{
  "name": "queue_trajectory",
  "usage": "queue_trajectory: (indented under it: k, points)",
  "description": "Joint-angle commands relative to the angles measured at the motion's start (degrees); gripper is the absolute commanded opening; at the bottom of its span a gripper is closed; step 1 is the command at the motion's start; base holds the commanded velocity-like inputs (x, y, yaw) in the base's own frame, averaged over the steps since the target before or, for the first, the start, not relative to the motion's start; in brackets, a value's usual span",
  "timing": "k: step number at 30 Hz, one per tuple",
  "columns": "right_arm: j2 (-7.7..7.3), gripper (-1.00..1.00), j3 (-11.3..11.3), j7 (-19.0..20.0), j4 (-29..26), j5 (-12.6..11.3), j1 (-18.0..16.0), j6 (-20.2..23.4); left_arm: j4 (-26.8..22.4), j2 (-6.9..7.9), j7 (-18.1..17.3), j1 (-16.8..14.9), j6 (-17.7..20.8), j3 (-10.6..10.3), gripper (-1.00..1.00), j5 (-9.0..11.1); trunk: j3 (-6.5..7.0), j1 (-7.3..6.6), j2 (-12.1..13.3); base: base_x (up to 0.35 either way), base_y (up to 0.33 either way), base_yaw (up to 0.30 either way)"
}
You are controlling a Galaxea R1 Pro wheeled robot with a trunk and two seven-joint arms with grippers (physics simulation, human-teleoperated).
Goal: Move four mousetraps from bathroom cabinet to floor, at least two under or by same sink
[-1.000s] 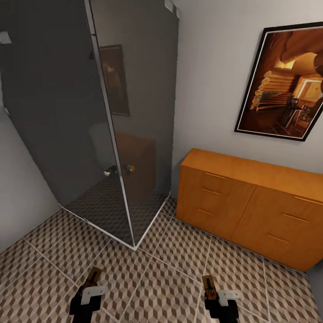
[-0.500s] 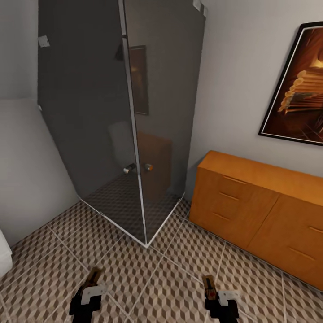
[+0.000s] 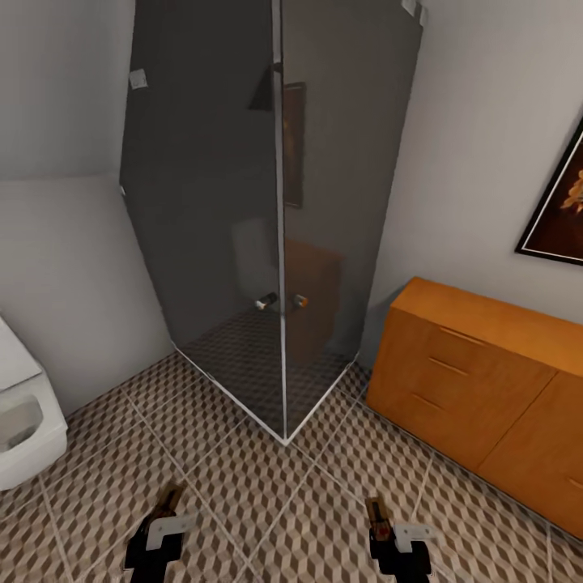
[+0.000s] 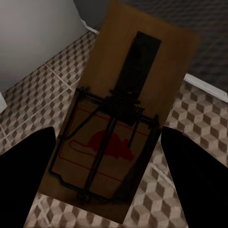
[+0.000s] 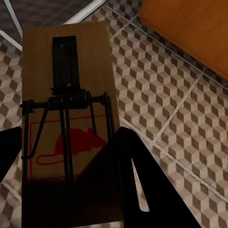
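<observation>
A mousetrap (image 4: pixel 126 118) is being gripped in the left gripper (image 3: pixel 164 518), and a second mousetrap (image 5: pixel 66 114) is being clamped in the right gripper (image 3: pixel 380 522); both are being carried low over the bathroom floor (image 3: pixel 243 486), one at the near left and one at the near right. The cabinet (image 3: pixel 478 389) is being shown at the far right with all visible drawers shut, a dark glass shower enclosure (image 3: pixel 275 227) straight ahead, and a white fixture (image 3: pixel 20 421) at the left edge. No sink is being clearly shown, so the traps risk being set down too far from one. A trap could also be slipped from the fingers while the base is being turned, since each is being held only by one end.
</observation>
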Motion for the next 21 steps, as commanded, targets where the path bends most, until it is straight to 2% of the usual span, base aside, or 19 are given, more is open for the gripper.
queue_trajectory:
  k: [1,21]
  points:
    - [-0.05,-1.00,0.5,-0.7,0.0,-0.1,0.0,-0.1,-0.2,-0.01,0.6,-0.1,-0.1,-0.5,-1.00,-0.1,-0.12,0.04,-0.1,0.000,0.000,0.254]
    - [0.02,-1.00,0.5,-0.7,0.0,-0.1,0.0,-0.1,-0.2,-0.07,0.6,-0.1,-0.1,-0.5,-1.00,-0.1,-0.12,0.04,-0.1,0.000,0.000,0.254]
